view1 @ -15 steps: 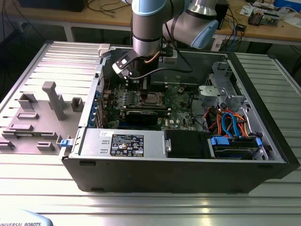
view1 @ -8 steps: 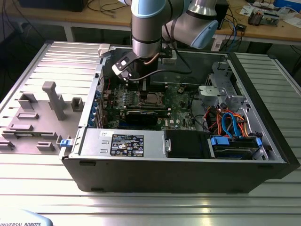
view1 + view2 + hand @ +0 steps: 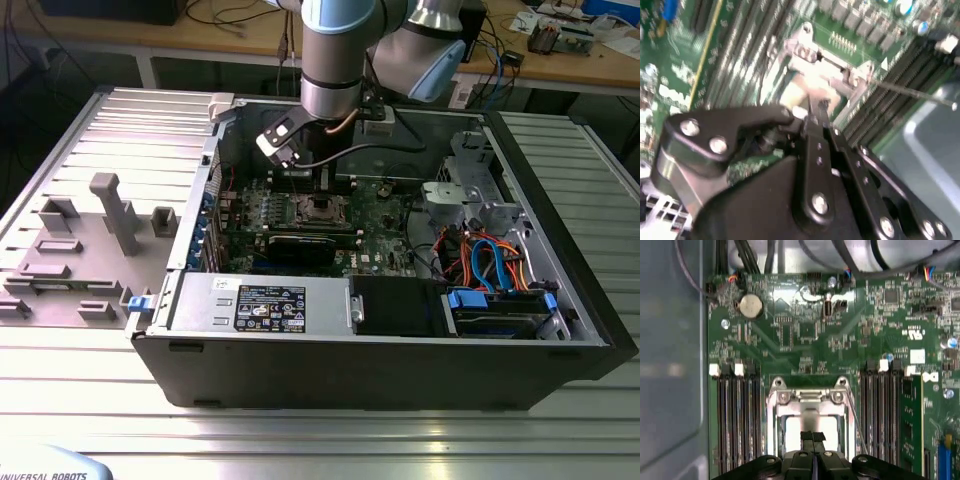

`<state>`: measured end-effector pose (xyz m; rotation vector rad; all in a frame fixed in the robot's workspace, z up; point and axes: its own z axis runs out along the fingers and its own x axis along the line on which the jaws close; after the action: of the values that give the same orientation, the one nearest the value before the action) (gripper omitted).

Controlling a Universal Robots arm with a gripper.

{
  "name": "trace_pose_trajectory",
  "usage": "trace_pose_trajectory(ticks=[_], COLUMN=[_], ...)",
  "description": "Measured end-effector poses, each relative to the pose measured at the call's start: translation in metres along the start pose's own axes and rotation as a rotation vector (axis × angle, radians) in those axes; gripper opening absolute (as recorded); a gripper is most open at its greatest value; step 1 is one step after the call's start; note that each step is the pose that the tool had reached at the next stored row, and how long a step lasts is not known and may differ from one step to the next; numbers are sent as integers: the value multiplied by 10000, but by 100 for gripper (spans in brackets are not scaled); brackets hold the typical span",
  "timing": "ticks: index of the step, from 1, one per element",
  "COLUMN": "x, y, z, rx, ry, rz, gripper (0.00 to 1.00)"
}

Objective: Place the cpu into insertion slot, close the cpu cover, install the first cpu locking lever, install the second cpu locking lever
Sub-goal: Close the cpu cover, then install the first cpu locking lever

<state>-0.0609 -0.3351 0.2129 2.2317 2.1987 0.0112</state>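
Ribbed metal surface carries your open case. Your tool hangs just above the slot, its tips pinched together on nothing, probably to push with. The cpu lies in the slot, and one lever stands loose beside it.

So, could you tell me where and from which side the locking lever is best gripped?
Take the lever near its free tip, coming from above with the jaws across the thin rod. That end juts clear past the memory slots; the other is tucked against the cover, probably too tight.
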Motion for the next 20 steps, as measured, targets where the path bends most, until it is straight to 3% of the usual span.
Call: trace_pose_trajectory(ticks=[20], x=[0], y=[31], z=[1], rx=[0], ry=[0], rz=[-7], gripper=[11])
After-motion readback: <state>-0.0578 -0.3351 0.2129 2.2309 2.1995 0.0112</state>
